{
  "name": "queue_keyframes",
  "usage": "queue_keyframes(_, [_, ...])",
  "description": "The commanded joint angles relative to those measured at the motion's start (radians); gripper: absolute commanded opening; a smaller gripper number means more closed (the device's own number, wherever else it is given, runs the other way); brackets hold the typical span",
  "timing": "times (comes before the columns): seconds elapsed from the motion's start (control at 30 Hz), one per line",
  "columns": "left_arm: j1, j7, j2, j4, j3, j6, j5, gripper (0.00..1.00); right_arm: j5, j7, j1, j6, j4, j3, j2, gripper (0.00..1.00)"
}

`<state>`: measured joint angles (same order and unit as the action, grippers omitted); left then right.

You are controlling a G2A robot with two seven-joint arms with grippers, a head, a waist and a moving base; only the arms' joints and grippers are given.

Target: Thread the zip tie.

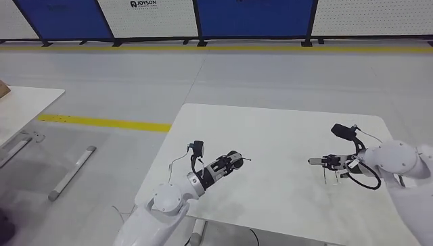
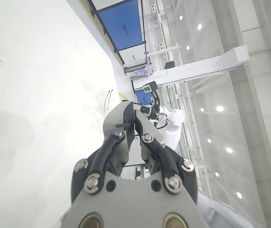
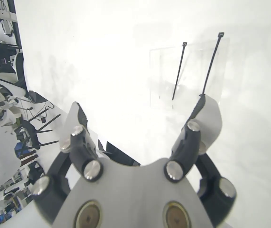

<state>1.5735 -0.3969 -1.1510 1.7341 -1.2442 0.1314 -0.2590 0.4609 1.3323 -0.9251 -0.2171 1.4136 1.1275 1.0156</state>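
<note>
**(a) Top view.** White rectangular table (image 1: 270, 128) w/ both arms over its near half, well apart. The left gripper (image 1: 236, 159) has its jaws pressed together, pinching a thin black plastic zip tie (image 1: 246, 158). The tie's free end sticks out past the fingertips, above the tabletop. The right gripper (image 1: 316, 160) points toward the left one.

**(b) Left wrist view.** The left gripper (image 2: 134, 113) has ribbed black pads (image 2: 128, 119) closed on the zip tie (image 2: 122, 125). The tie crosses the pads sideways, w/ a short stub showing on one side. Beyond, two spare black zip ties (image 2: 107, 98) lie side by side on the table (image 2: 31, 48). The right gripper (image 2: 143, 108) is farther off.

**(c) Right wrist view.** The right gripper (image 3: 140, 106) has its jaws spread wide over the table (image 3: 90, 36). The two spare black zip ties (image 3: 179, 69) lie approx. parallel on a clear flat plastic sheet (image 3: 155, 79), heads pointing away from the gripper. The tail of one tie ends just beside a fingertip (image 3: 203, 105); whether they touch cannot be told.
</note>
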Motion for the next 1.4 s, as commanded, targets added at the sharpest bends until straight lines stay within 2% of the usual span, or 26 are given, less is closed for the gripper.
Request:
queue_keyframes(0.0, [0.0,0.0,0.0,0.0,0.0,0.0,0.0,0.0,0.016,-0.005,0.016,-0.02,-0.012,-0.026,0.005,1.0])
queue_keyframes(0.07, [0.0,0.0,0.0,0.0,0.0,0.0,0.0,0.0,0.027,-0.014,0.038,-0.049,-0.027,-0.047,0.011,1.0])
queue_keyframes(0.3, [0.0,0.0,0.0,0.0,0.0,0.0,0.0,0.0,0.027,-0.014,0.038,-0.049,-0.027,-0.047,0.011,1.0])
queue_keyframes(0.43, [0.0,0.0,0.0,0.0,0.0,0.0,0.0,0.0,0.013,-0.04,0.024,-0.019,-0.045,-0.042,0.01,1.0])
queue_keyframes(0.57, [0.0,0.0,0.0,0.0,0.0,0.0,0.0,0.0,0.027,-0.038,0.035,-0.03,-0.058,-0.055,0.012,1.0])
queue_keyframes(0.6, [0.0,0.0,0.0,0.0,0.0,0.0,0.0,0.0,0.028,-0.037,0.039,-0.036,-0.059,-0.058,0.013,0.72])
queue_keyframes(0.63, [0.0,0.0,0.0,0.0,0.0,0.0,0.0,0.0,0.028,-0.035,0.044,-0.04,-0.06,-0.061,0.014,0.49])
queue_keyframes(0.7, [0.0,0.0,0.0,0.0,0.0,0.0,0.0,0.0,0.033,-0.031,0.05,-0.048,-0.061,-0.063,0.014,0.37])
queue_keyframes(0.77, [0.0,0.0,0.0,0.0,0.0,0.0,0.0,0.0,0.042,-0.02,0.055,-0.062,-0.064,-0.063,0.013,0.39])
queue_keyframes(0.83, [0.0,0.0,0.0,0.0,0.0,0.0,0.0,0.0,0.051,-0.005,0.061,-0.077,-0.069,-0.065,0.013,0.47])
queue_keyframes(1.2, [0.0,0.0,0.0,0.0,0.0,0.0,0.0,0.0,0.076,0.045,0.107,-0.108,-0.142,-0.112,0.023,0.39])
queue_keyframes(1.27, [0.0,0.0,0.0,0.0,0.0,0.0,0.0,0.0,0.08,0.048,0.115,-0.111,-0.155,-0.118,0.024,0.34])
queue_keyframes(1.37, [0.0,0.0,0.0,0.0,0.0,0.0,0.0,0.0,0.089,0.049,0.128,-0.118,-0.171,-0.128,0.027,0.35])
